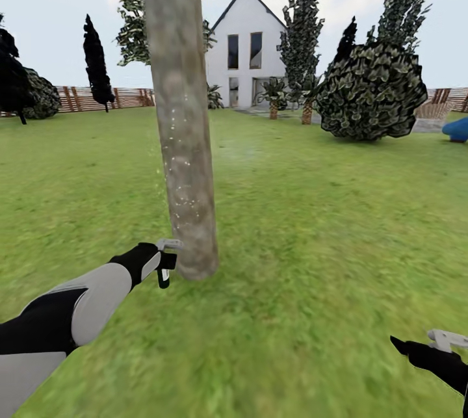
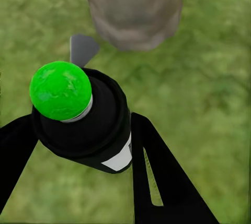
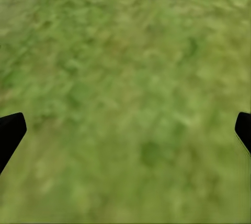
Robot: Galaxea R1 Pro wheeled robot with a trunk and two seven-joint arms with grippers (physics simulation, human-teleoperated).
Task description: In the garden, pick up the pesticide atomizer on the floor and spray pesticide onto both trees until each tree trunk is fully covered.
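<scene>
A thick grey-brown mottled tree trunk [image 1: 182, 132] rises from the grass lawn [image 1: 312, 223] just ahead, dotted with small white specks on its lower left side. My left gripper [image 1: 166, 265] is shut on the dark pesticide atomizer [image 1: 165, 272], held right beside the trunk's flared base. In the left wrist view the black atomizer [image 2: 89, 125] with a white label and a green round top sits between the black fingers [image 2: 157, 177], pointing at the trunk base [image 2: 133, 10]. My right gripper [image 3: 125, 130] hangs open over bare grass, with nothing between its fingertips.
A white house [image 1: 244, 47] stands far ahead with a brown slat fence [image 1: 97, 98] off to its left and right. A large dark round bush [image 1: 370, 90] and tall conifers [image 1: 302, 21] stand to the right. A blue object [image 1: 457, 129] lies at the far right edge.
</scene>
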